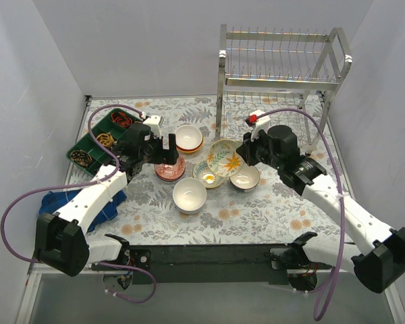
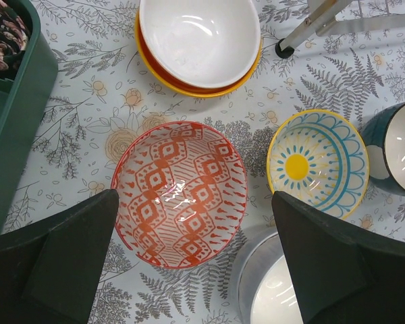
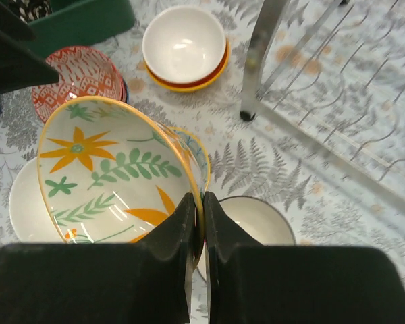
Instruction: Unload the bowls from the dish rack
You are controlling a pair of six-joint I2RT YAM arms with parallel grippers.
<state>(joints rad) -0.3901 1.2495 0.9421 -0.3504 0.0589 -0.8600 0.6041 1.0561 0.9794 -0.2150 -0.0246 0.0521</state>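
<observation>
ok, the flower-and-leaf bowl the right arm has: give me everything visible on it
The floral bowl looks like glossy ceramic. It is cream inside, painted with orange flowers and green leafy sprigs, and has a thin orange-yellow rim. No chips show. It is tilted, with its inside facing the wrist camera and its rim pinched between the shut fingers of the right gripper. It partly covers a yellow-rimmed blue-patterned bowl, and whether the two touch cannot be told. Its outer wall is hidden.

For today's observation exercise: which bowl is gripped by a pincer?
The floral bowl, orange flowers and green leaves: the right pincer pinches its rim, holding it tilted. No other is gripped.
</observation>
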